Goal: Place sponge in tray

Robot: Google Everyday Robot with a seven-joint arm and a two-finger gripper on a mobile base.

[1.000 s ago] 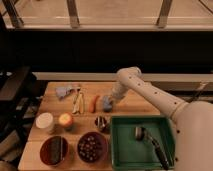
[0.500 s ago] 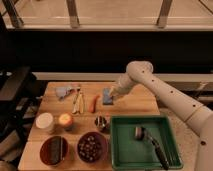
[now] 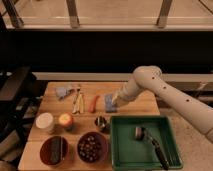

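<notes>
1 gripper [image 3: 114, 102] hangs mid-worktop, just above the green tray's [image 3: 116, 150] far rim, jaws apparently clamped on the blue sponge [image 3: 110, 103]. Judging by this, the carry step is in hand; next, swing toward the tray's left side, over the tray's bare floor, clear of the brush [image 3: 150, 143], then release.

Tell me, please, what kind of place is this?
Probably a kitchen-style test area indoors. A wooden table carries bowls, a small cup and utensils, with a green tray at its right end. The gripper is at the blue sponge near the table's middle.
</notes>
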